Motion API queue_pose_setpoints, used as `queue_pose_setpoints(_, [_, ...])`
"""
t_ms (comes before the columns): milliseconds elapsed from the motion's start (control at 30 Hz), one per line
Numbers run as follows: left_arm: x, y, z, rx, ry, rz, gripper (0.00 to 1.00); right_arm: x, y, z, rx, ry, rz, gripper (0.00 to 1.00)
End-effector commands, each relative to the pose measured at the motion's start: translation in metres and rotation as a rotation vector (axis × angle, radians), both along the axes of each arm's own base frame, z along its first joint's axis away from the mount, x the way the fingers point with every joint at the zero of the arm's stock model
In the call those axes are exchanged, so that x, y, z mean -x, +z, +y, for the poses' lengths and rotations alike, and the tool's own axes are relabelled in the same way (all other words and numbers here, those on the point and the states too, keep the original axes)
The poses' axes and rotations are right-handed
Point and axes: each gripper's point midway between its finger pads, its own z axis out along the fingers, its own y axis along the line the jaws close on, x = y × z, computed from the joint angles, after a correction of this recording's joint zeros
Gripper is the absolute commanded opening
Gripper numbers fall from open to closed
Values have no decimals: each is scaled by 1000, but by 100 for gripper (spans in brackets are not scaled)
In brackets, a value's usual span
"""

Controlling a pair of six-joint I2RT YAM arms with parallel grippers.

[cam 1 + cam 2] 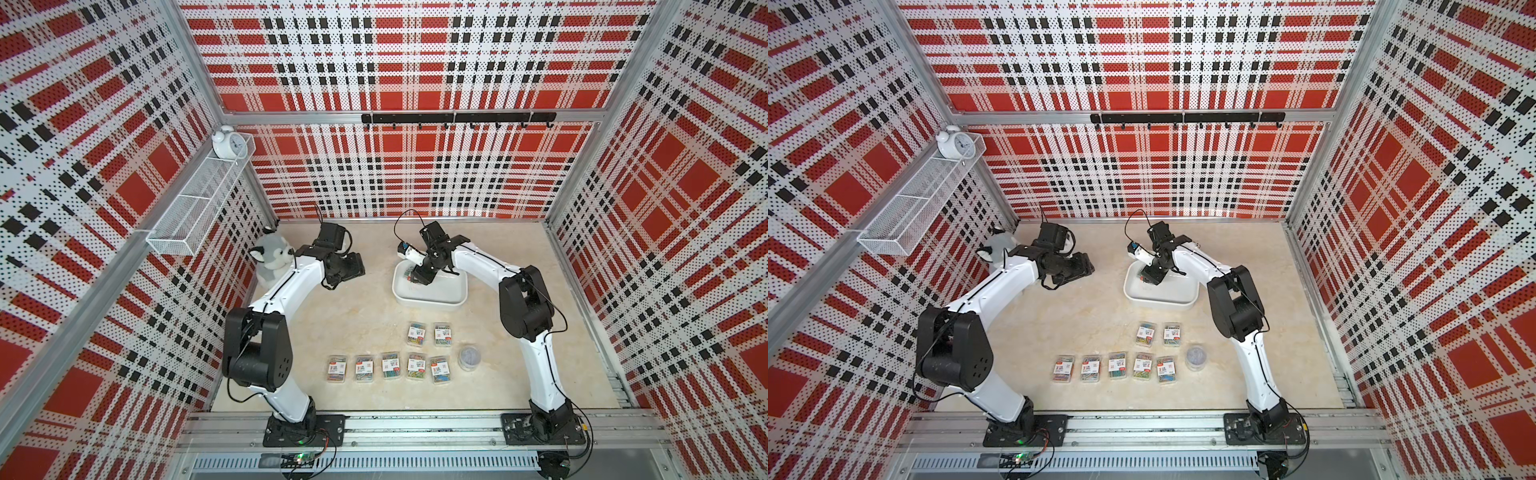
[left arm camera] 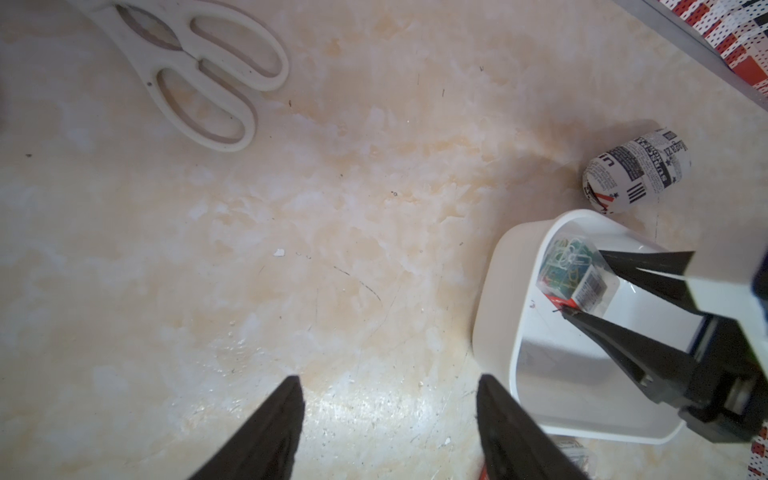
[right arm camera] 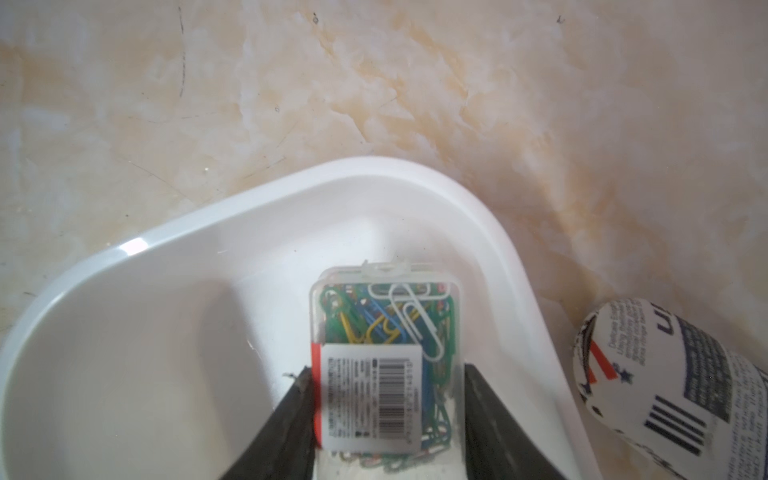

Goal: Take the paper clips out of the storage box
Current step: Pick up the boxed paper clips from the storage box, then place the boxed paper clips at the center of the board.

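The white storage box sits at the back middle of the table. My right gripper reaches down into it, shut on a clear case of paper clips at the box's far left corner; a finger presses each long side. The left wrist view also shows that case between the right fingers. Several more cases and a round clear tub lie in rows on the table nearer the front. My left gripper hovers open and empty left of the box.
A black-and-white printed pouch lies just behind the box. White scissors lie on the table beyond the left gripper. A plush husky stands at the back left. A wire-mesh basket with an alarm clock hangs on the left wall.
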Motion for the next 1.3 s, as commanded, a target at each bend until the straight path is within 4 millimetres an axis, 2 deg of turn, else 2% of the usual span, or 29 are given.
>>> queue_pose_setpoints(0, [-7,9,-3,8,0,-42,69,8,32,5,-106,-11,32,34])
queue_pose_setpoints(133, [-11,24,-7,45,-9,-98,69,15,42,8,-178,-25,75,34])
queue_pose_setpoints(333, [-17,57,-16,143,-17,-226,69,25,60,9,-296,-54,150,34])
queue_pose_setpoints(500, [-15,78,-23,223,-30,-310,70,33,75,7,-394,-80,187,35])
queue_pose_setpoints(633, [-11,87,-26,288,-16,-359,70,35,91,5,-472,-112,206,36])
queue_pose_setpoints(800, [-11,92,-32,357,-13,-378,69,35,124,-1,-639,-163,223,36])
queue_pose_setpoints(1033, [-11,117,-44,471,-31,-459,69,38,166,-13,-863,-224,260,36])
queue_pose_setpoints(1267, [-2,137,-67,526,-84,-525,71,39,205,-14,-1056,-256,335,36])
